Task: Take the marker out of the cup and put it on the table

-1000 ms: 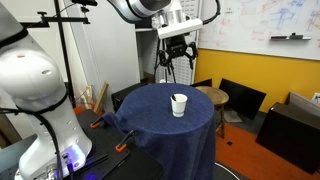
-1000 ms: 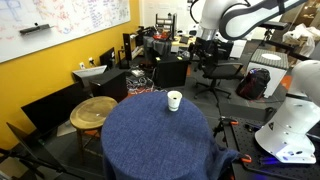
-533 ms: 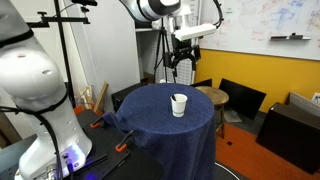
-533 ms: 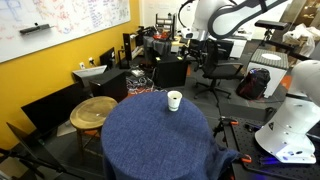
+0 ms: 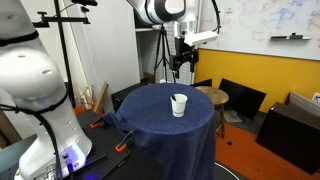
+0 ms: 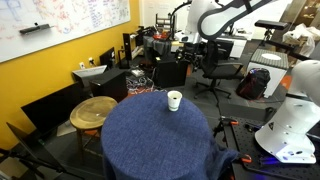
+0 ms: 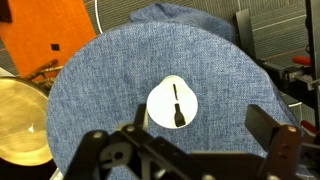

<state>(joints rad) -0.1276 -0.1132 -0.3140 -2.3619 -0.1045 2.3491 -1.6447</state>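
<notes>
**Marker stands in the cup, gripper hangs open high above**

A round table (image 5: 160,128) draped in a dark blue cloth holds a single small white cup (image 5: 179,105), which stands upright toward one side of the top. In the wrist view, looking straight down, the cup (image 7: 174,104) shows as a white circle. The marker (image 7: 176,105) lies inside it as a thin dark stick, its thicker end at the lower rim. Nothing else rests on the cloth (image 7: 105,80).

The gripper (image 5: 183,66) hangs from the arm well above the table, pointing down, with clear air between it and the cup. In the wrist view its two dark fingers (image 7: 262,120) come in from the bottom edge and stand wide apart, with nothing between them. The cup sits above and between them in that picture, nearer the finger on the picture's left.

In an exterior view the cup (image 6: 174,100) is near the far edge of the table (image 6: 150,140). A round wooden stool (image 6: 93,111) stands just beside the table, lower than its top. A yellow wall (image 5: 260,75) with a whiteboard (image 5: 265,22) above it runs behind.
</notes>
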